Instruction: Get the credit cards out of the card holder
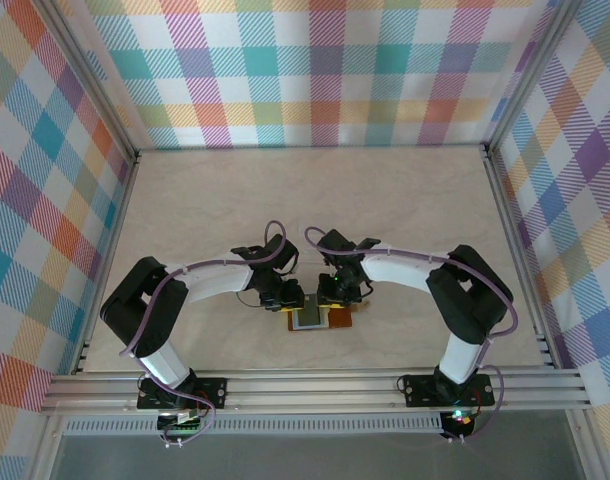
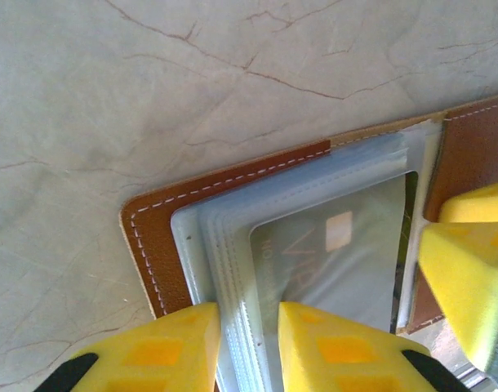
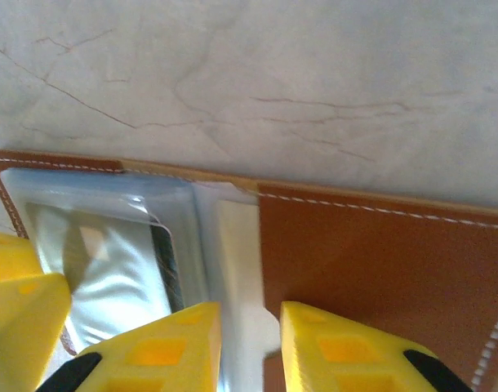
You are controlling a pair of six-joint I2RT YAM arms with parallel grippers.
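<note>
The card holder [image 1: 338, 320] lies open and flat on the table, brown leather [image 2: 151, 237] around clear grey pockets. A grey-silver credit card [image 2: 339, 245] sits inside the top pocket, with a dark card edge behind it [image 3: 163, 261]. My left gripper [image 2: 249, 314] stands tip-down on the pocket stack, jaws a narrow gap apart astride the fanned pocket edges. My right gripper [image 3: 251, 314] stands tip-down on the pale spine strip [image 3: 237, 261], jaws equally narrow, beside the bare brown flap [image 3: 380, 261]. In the top view the grippers [image 1: 288, 297] [image 1: 335, 292] almost touch.
The pale marbled tabletop [image 1: 315, 200] stretches behind the wallet. Checked cloth walls and an aluminium frame [image 1: 315, 390] enclose it. The wallet lies close to the near edge, between the two arm bases.
</note>
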